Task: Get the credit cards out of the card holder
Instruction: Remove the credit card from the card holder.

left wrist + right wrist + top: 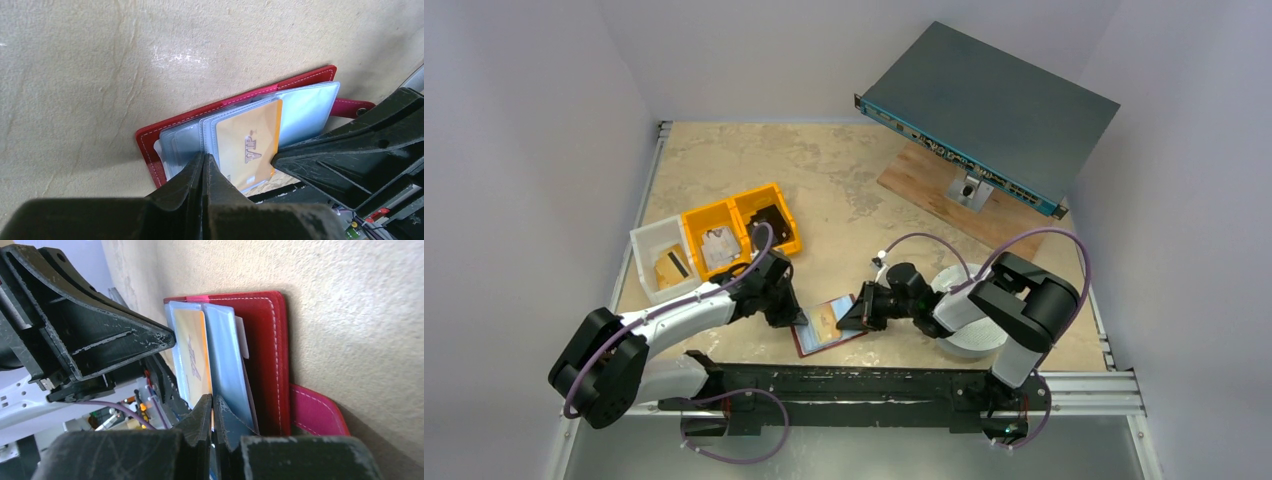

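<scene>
The dark red card holder (809,345) lies open near the table's front edge, its pale blue-grey sleeves fanned out (305,107). A golden-yellow credit card (250,145) sticks partly out of a sleeve. My left gripper (205,159) is shut, its tips pressing on the sleeves at the holder's left part (796,318). From the right, my right gripper (213,400) is shut on the yellow card's edge (192,355), right next to the red cover (267,350). Another yellow card with a black stripe (670,268) lies in the white bin (646,240).
Two joined yellow bins (742,203) stand behind the left arm, one with a silvery part, one with a black part. A grey rack unit (989,110) rests tilted on a wooden board (924,185) at the back right. A grey round object (969,340) sits under the right arm.
</scene>
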You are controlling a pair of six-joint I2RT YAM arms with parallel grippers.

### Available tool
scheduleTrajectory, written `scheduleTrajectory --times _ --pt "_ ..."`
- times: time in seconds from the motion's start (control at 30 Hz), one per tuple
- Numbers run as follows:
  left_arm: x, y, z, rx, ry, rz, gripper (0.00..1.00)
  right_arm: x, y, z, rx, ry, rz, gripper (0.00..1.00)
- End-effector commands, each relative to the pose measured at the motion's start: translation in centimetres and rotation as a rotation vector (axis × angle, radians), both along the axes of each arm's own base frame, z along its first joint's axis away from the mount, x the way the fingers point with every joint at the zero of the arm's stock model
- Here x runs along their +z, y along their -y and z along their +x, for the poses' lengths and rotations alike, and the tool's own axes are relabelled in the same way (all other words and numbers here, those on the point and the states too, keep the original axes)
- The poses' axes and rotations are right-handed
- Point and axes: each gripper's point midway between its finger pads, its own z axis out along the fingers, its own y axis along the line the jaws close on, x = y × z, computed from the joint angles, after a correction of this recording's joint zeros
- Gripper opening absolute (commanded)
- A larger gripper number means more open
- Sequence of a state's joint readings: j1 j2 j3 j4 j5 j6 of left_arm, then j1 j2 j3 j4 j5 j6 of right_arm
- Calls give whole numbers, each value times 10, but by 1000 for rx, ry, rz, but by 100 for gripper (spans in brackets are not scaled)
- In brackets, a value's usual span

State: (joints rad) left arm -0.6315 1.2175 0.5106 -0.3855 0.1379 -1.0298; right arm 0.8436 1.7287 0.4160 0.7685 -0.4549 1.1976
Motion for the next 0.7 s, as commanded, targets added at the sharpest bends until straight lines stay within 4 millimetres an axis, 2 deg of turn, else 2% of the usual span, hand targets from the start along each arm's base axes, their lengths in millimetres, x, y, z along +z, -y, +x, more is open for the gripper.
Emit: scheduleTrajectory --times 0.0,0.23,0.37,0.43,0.5,0.67 --pt "-25 -37 -17 18 -62 161 0 -14 16 6 -43 29 -99 0" --pt "-25 -36 -17 10 -63 157 0 -15 17 5 -39 37 -102 1" --pt "-24 -34 -17 1 -61 148 0 -10 10 6 -3 55 -71 30" --pt "-24 -33 -16 -3 -60 146 0 -8 5 7 9 61 -53 36" --pt "-23 -32 -15 -7 -59 142 0 -8 2 8 14 56 -47 36" --pt "-21 -29 -14 -11 -55 133 0 -11 -3 8 25 41 -32 26"
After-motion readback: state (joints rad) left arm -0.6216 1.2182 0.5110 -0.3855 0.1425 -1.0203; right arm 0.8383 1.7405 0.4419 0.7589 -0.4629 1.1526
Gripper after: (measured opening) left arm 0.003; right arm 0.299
